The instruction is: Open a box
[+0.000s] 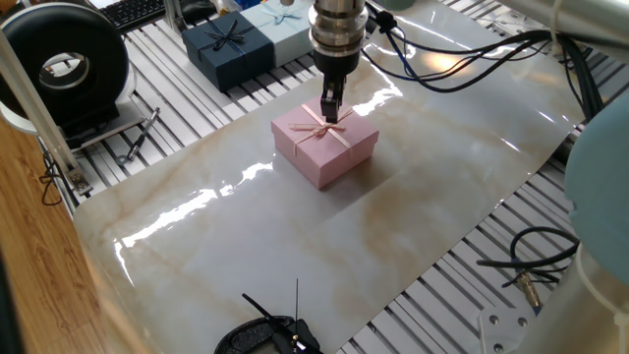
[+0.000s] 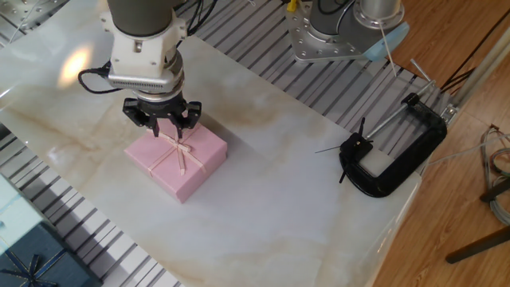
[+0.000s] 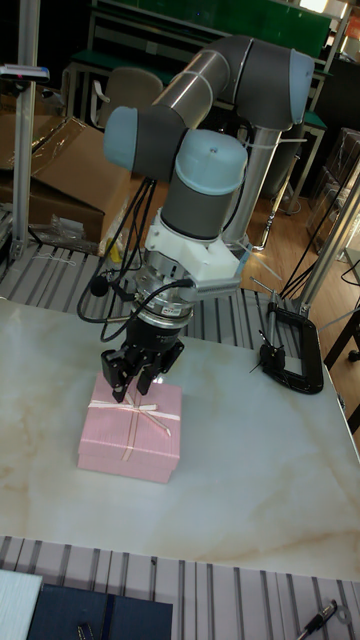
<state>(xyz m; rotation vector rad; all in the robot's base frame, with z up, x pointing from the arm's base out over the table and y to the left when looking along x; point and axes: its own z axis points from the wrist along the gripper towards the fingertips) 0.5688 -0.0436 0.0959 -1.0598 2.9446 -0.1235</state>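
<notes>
The box is a small square pale pink gift box with its lid on, standing on the marble sheet. A thin pink ribbon bow lies on the lid. My gripper points straight down over the lid's far part, its tips just above the bow. In the other fixed view the gripper shows its fingers spread a little over the box, holding nothing. The tall fixed view shows the same: the gripper is open above the box.
A dark navy gift box and a light blue gift box stand at the back. A black clamp lies near the table's edge. A round black device sits at the left, and cables trail at the right.
</notes>
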